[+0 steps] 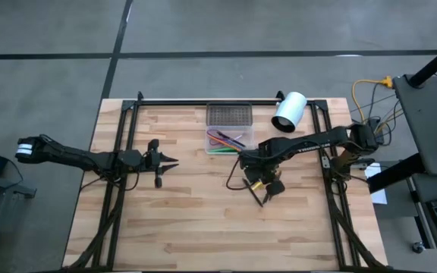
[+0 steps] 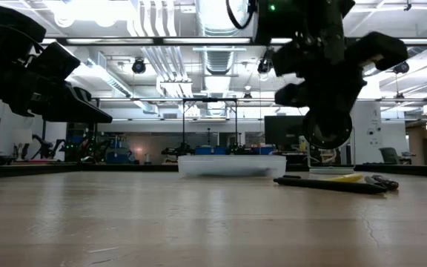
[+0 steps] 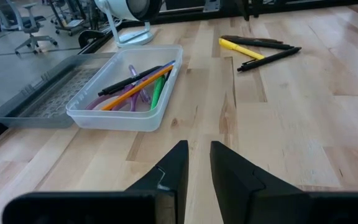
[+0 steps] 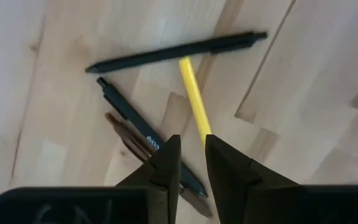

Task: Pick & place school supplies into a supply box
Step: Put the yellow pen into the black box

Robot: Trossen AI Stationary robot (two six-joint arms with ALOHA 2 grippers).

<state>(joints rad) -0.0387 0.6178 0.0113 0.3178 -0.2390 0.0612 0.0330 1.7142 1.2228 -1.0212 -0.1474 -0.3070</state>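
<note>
The right end effector is being held just above a small cluster of pens lying on the tabletop, right of centre. In the right wrist view its two fingers are being kept nearly together, with only a narrow gap between them and nothing clamped in that gap. Directly beneath it, a yellow pencil is being crossed at its far end by a long black pen; a second dark pen and a brown pen are lying side by side just beside the pencil, partly hidden by the fingers. The fingertips are not touching any of these items.

The supply box, a clear plastic tray, is being observed near the middle of the far edge of the tabletop, with a dark grey mesh-patterned part adjoining it on the far side. Inside the tray, a green pen, an orange stick, a dark pen and purple-handled scissors are lying together. A white cylinder is standing just to the right of the tray, near the far edge.

The left end effector is being held over the left half of the tabletop, well apart from the tray, its fingers nearly closed and empty, pointed toward the tray.
</note>
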